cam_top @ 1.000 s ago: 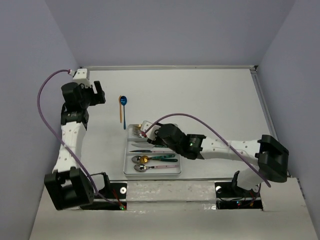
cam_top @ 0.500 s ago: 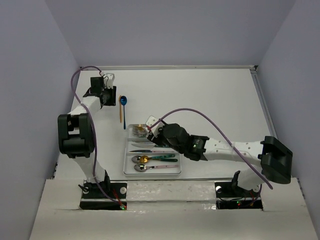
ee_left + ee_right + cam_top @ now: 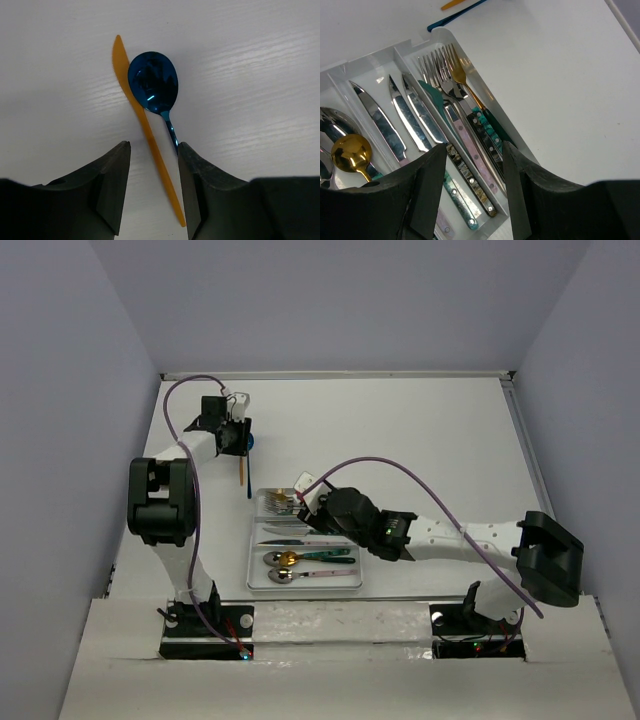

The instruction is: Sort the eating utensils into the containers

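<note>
A blue spoon point(image 3: 153, 85) and a gold-orange knife point(image 3: 145, 130) lie side by side on the table, outside the tray point(image 3: 256, 580). My left gripper point(image 3: 152, 180) is open right above them, the knife's handle between its fingers and the spoon's stem at the right finger. It shows in the top view point(image 3: 238, 435). My right gripper point(image 3: 472, 172) is open and empty above the tray's fork end point(image 3: 442, 65), over the handles. The tray holds forks point(image 3: 280, 504), knives point(image 3: 405, 115) and spoons point(image 3: 285, 559) in separate compartments.
The tray point(image 3: 470, 62) lies at the table's near middle, with its far corner close to the blue spoon's handle tip point(image 3: 452, 17). The table's right edge has a raised rail point(image 3: 525, 450). Walls close in the table at the back and on both sides.
My left arm has swung from the far left over to the blue spoon and gold knife. My right gripper has stayed over the tray's fork end.
</note>
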Robot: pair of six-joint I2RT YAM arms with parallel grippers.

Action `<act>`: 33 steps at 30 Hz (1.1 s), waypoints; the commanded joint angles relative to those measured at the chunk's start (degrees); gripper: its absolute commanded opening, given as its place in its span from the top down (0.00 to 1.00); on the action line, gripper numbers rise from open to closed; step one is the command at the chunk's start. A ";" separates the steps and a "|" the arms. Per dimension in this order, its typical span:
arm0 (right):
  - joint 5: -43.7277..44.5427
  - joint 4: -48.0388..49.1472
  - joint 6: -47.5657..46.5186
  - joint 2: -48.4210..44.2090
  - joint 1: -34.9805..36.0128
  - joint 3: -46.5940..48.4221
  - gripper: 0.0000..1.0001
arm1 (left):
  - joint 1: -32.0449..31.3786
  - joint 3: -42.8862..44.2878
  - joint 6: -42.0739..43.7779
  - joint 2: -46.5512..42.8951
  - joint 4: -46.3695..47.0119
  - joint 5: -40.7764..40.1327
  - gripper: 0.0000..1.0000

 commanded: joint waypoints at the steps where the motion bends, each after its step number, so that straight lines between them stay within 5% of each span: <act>1: 0.65 4.03 0.53 -0.44 -0.41 -0.26 0.46 | -0.11 -0.30 -0.09 -0.24 0.34 -1.39 0.48; 19: 0.47 4.12 -0.08 -2.29 -0.41 -1.23 0.46 | -1.34 -0.66 -0.27 4.68 0.78 -4.37 0.57; 33: 0.65 3.94 0.09 -3.87 -0.41 -1.49 0.46 | -0.64 -3.02 2.54 4.24 -2.29 -5.87 0.81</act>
